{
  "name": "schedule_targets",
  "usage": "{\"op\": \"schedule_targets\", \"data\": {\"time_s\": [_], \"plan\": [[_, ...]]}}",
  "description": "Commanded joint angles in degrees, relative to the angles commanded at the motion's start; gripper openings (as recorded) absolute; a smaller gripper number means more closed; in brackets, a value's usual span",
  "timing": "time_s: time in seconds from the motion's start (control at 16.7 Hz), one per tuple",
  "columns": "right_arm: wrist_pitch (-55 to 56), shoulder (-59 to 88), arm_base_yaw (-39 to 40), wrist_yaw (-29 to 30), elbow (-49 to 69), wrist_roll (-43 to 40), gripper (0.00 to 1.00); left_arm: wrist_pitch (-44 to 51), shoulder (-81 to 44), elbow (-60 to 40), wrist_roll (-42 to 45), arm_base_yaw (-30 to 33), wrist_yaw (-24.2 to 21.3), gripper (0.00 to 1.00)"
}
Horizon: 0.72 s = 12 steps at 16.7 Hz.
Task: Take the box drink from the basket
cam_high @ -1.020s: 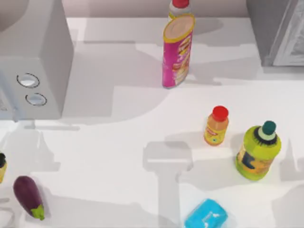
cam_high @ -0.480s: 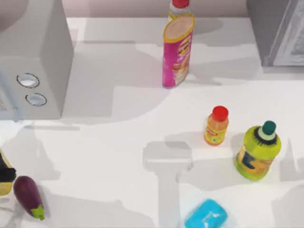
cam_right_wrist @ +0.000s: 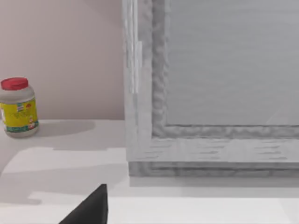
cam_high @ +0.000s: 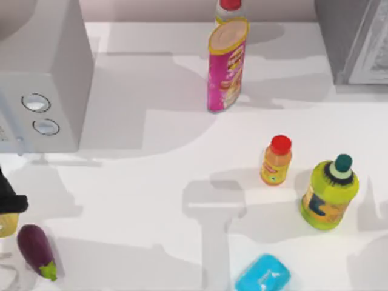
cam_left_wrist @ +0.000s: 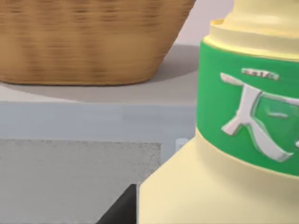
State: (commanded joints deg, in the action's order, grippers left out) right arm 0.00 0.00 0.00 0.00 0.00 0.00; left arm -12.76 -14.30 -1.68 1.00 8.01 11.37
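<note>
The box drink (cam_left_wrist: 243, 140) looms close in the left wrist view: pale yellow body, green band with white print. In the top view a sliver of the box drink (cam_high: 5, 225) shows at the far left edge, under my dark left gripper (cam_high: 8, 199), which is shut on it. The woven basket (cam_left_wrist: 84, 42) stands behind the drink on a grey surface, apart from it. A dark fingertip (cam_right_wrist: 88, 209) of my right gripper shows low in the right wrist view, facing a grey cabinet.
Near the left gripper lie a purple eggplant (cam_high: 36, 250) and a grey microwave (cam_high: 42, 79). A pink chip can (cam_high: 225, 63), small orange bottle (cam_high: 276, 160), yellow-green bottle (cam_high: 329, 193) and blue pack (cam_high: 262, 274) stand to the right. A grey cabinet (cam_right_wrist: 210, 84) is at back right.
At the top view's left edge my left gripper has come further into view and shifted toward the back, carrying the pale yellow drink. Everything else on the table is where it was.
</note>
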Motion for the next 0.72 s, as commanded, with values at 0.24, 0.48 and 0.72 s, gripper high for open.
{"op": "schedule_targets", "data": {"time_s": [0.24, 0.48, 0.72], "plan": [[0.0, 0.0, 0.0, 0.0, 0.0, 0.0, 1.0, -13.8, -14.0, -2.2, 1.3, 8.1, 11.6, 0.0], [0.0, 0.0, 0.0, 0.0, 0.0, 0.0, 1.0, -28.1, -28.7, -4.5, 2.5, 16.6, 23.7, 0.0], [0.0, 0.0, 0.0, 0.0, 0.0, 0.0, 1.0, -40.1, -41.2, -6.2, 3.5, 23.7, 33.9, 0.0]]}}
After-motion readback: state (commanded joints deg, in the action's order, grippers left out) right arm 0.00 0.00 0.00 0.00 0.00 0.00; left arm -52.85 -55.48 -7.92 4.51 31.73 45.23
